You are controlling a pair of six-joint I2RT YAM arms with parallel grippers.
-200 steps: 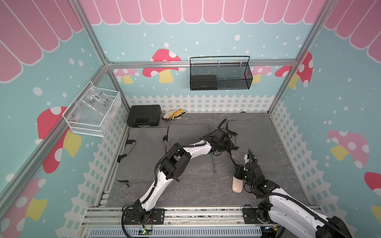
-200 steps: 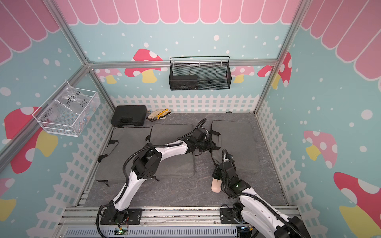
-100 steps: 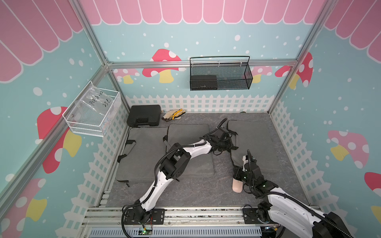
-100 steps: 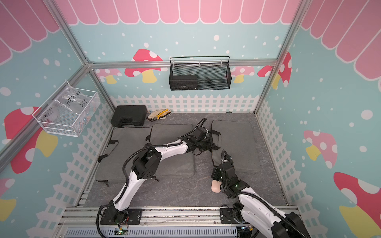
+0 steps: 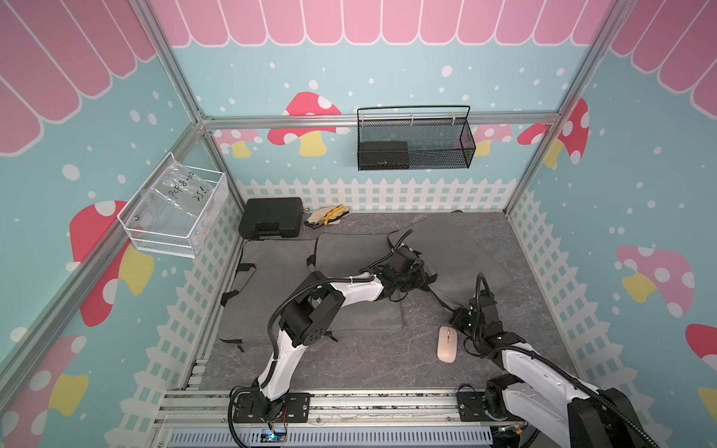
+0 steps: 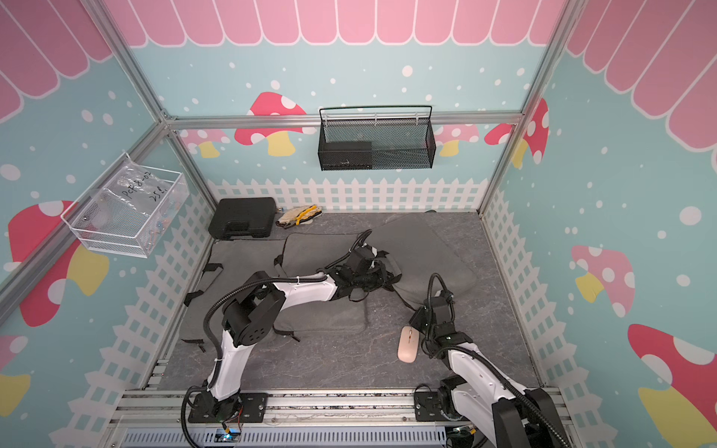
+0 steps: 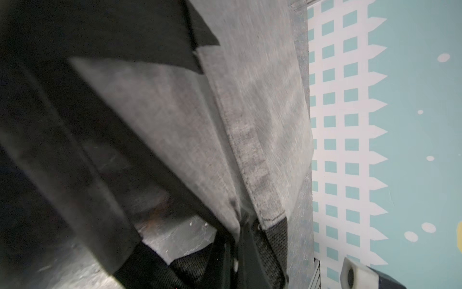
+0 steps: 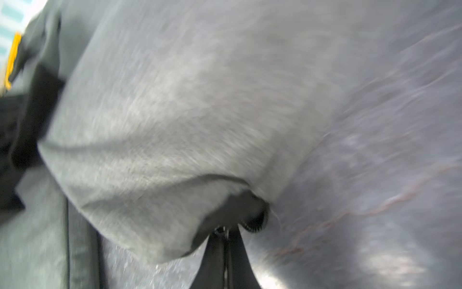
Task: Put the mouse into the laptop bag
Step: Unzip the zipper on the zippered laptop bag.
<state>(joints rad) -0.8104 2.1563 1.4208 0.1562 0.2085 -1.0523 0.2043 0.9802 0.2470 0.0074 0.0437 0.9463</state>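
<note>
- My left jaws are clenched on the laptop bag (image 5: 465, 252) at its open edge, where a black webbing strap (image 7: 273, 240) meets the grey cloth. The left wrist view shows that edge raised, with bare desk (image 5: 349, 364) visible under it.
- My right jaws are pressed together at the bag's corner nearest the mouse. That wrist view is blurred. They seem to pinch something small by the zip end (image 8: 255, 222), but I cannot tell whether it is the pull or only cloth.
- The mouse (image 5: 447, 343), pale pink, lies flat on the desk outside the bag, just beside that pinched corner. Neither pair of jaws touches it.
- I judge that the step in hand is opening the bag, with both pairs of jaws working on its edge. The pick has not begun, so the task is at an early stage.
- Next, one pair must let go, and the right pair is the nearer to the mouse. The left would let go first while the right keeps hold of the bag; later the right releases, moves beside the bag's corner, and closes across the mouse's narrow sides.
- The cloth is soft, so the opening may sag once it is held at only one point. I would check that the gap stays open before carrying the mouse to it.
- The mouse is low and smooth, so the grip should sit low on its flanks.
</note>
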